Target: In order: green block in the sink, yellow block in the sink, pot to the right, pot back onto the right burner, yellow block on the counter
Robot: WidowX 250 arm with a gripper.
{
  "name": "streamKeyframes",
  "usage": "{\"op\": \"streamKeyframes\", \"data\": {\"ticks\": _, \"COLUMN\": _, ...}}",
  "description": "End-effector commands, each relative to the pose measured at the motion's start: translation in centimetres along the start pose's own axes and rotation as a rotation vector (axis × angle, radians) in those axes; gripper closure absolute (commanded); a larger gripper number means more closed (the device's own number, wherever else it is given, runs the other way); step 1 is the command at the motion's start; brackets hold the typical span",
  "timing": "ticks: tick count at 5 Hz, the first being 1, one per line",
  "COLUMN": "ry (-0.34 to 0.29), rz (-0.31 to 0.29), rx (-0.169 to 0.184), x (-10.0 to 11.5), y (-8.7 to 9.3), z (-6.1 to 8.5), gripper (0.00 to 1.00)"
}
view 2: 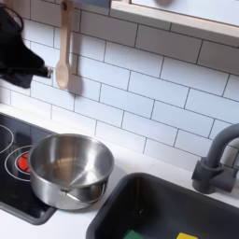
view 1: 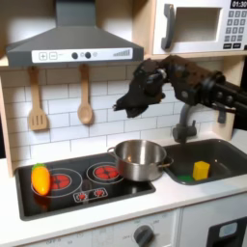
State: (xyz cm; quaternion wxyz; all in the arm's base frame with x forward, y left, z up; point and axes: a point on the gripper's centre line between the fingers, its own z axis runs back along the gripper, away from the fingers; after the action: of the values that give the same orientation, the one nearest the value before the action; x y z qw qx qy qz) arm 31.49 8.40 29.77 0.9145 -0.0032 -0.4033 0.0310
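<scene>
The smooth cream-white toy-kitchen counter (view 1: 125,207) is running along the front edge of the first exterior view, nearest the camera, and is surrounding both the black cooktop (view 1: 82,183) and the dark grey rounded-rectangular sink (view 1: 227,159). The shiny steel round pot (view 1: 141,159) with two small side handles is sitting on the cooktop's right edge, beside the right-hand burner, as the first exterior view shows it, close to the sink's rim; in the second exterior view the pot (view 2: 70,170) is overlapping the cooktop's edge, with the red burner ring showing just beside it on the second exterior view's left. The small bright-yellow cube-like block (view 1: 201,170) is resting inside the sink, and the small flat bright-green block (view 1: 185,176) is lying just beside it in the basin, on the first exterior view's left of it. In the second exterior view, slivers of green (view 2: 133,234) and yellow (view 2: 188,236) are showing at the bottom edge within the sink (view 2: 177,201). The black gripper (view 1: 130,103) is hanging in the air above the pot, well apart from it, in front of the white tiled wall (view 1: 58,121); whether its jaws are parted or closed cannot be told. An orange oval toy with a green edge (view 1: 40,178) is lying on the left burner in the first exterior view. Two wooden utensils (view 1: 85,96) are hanging on the wall.
</scene>
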Motion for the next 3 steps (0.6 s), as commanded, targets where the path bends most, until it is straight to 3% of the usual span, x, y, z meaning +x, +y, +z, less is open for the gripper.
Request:
{"op": "streamKeyframes", "data": {"ticks": 1, "ry": 0.200, "rz": -0.027, "rx": -0.053, "x": -5.8, "y": -2.4, "z": 0.6, "gripper": 1.00}}
{"op": "streamKeyframes", "data": {"ticks": 2, "ry": 0.304, "rz": -0.041, "rx": -0.086, "x": -9.3, "y": -4.3, "z": 1.9, "gripper": 1.00}}
{"op": "streamKeyframes", "data": {"ticks": 3, "ry": 0.369, "rz": -0.080, "rx": -0.094, "x": -11.1, "y": -5.2, "z": 2.7, "gripper": 1.00}}
